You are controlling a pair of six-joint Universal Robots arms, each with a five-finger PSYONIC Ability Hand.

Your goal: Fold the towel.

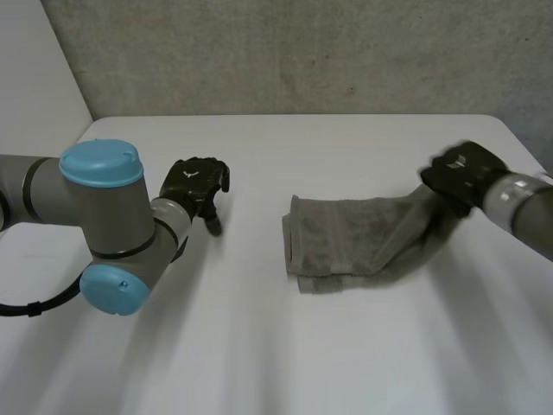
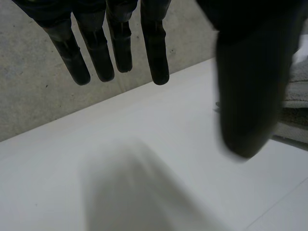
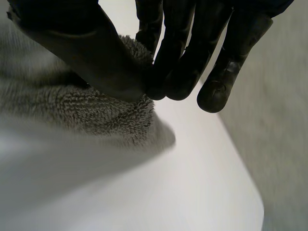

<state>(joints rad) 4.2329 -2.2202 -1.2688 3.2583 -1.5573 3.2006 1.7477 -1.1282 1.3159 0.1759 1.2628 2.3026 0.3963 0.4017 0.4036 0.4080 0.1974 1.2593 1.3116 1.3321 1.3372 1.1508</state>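
A grey-brown towel (image 1: 354, 245) lies partly folded in the middle of the white table (image 1: 276, 346). Its right end is lifted off the surface by my right hand (image 1: 462, 177), which is shut on that end. In the right wrist view the thumb (image 3: 91, 57) and fingers (image 3: 173, 72) pinch the towel's edge (image 3: 96, 110). My left hand (image 1: 197, 186) hovers over the table well to the left of the towel, apart from it. In the left wrist view its fingers (image 2: 115, 48) hang straight, and a strip of towel (image 2: 296, 96) lies beyond the thumb (image 2: 248, 96).
A grey wall (image 1: 302, 52) stands behind the table's far edge. The table's right edge (image 3: 250, 192) runs close beside my right hand.
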